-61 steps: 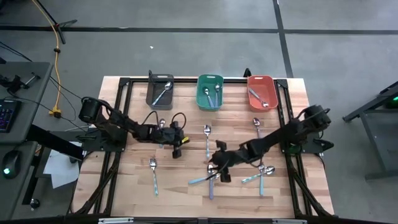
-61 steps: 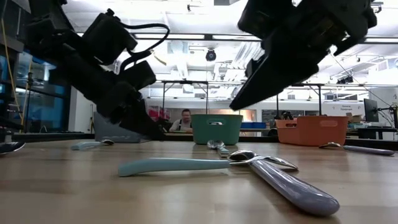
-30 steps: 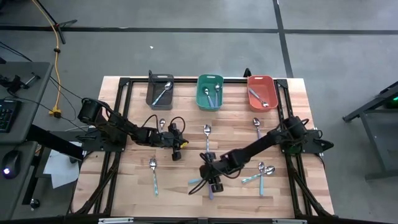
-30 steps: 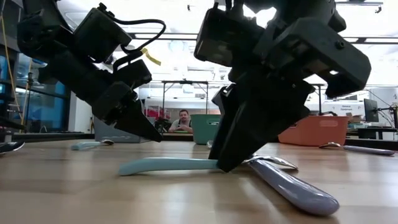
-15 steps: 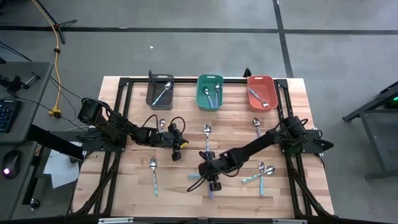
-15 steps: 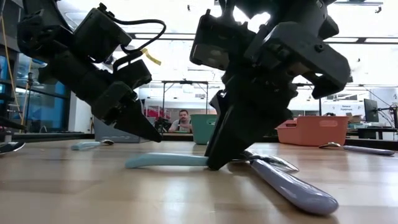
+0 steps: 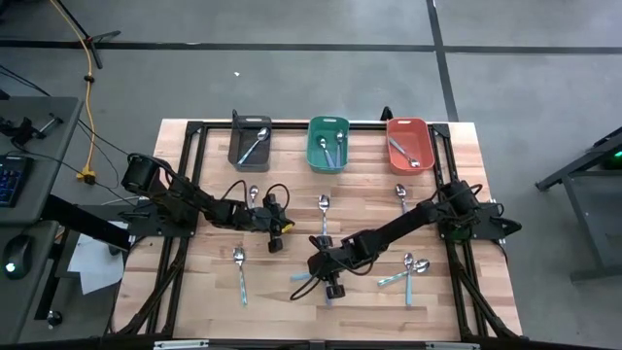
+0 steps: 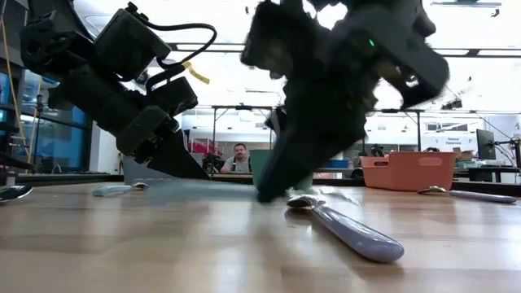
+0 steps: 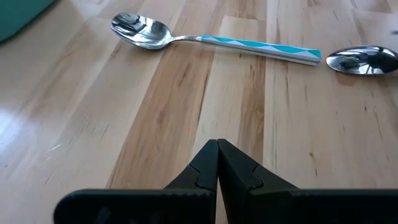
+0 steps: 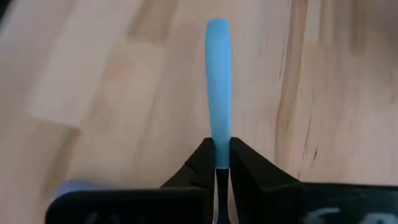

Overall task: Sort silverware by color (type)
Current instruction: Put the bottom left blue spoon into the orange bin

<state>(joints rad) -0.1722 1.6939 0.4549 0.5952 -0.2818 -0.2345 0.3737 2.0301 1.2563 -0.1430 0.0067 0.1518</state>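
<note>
My right gripper [image 7: 326,269] stands at the table's middle near side, shut on a light-blue-handled spoon [image 7: 301,282]. Its handle [image 10: 217,74] sticks out beyond the fingertips; the bowl is hidden. A lilac spoon [image 8: 350,232] lies flat beside it. My left gripper [image 7: 275,235] is shut just above the bare wood left of centre, holding nothing. A spoon with a teal-and-white handle [image 9: 249,46] lies flat ahead of it. More spoons lie flat around: one at the near left [image 7: 240,267], one at centre [image 7: 324,209], two at the near right [image 7: 408,267]. My right gripper pinches the light blue handle [image 10: 217,142] between its two fingertips, toward the bowl end. It comes slanting down from the table's right. The handle runs on past the fingertips toward the near left, and in the low view the blurred spoon [image 8: 195,192] looks raised off the wood.
Three small bins stand along the far edge: dark grey [image 7: 251,146], teal [image 7: 328,148] and orange [image 7: 408,146], each with spoons inside. Another spoon [image 7: 401,194] lies far right. A person sits in the room beyond the table [image 8: 238,156].
My right gripper has shut on the light blue spoon's handle and has begun to rise, taking the spoon up off the wood. The lilac spoon that lay under it has shifted a little and stays on the table. My left arm has kept still.
</note>
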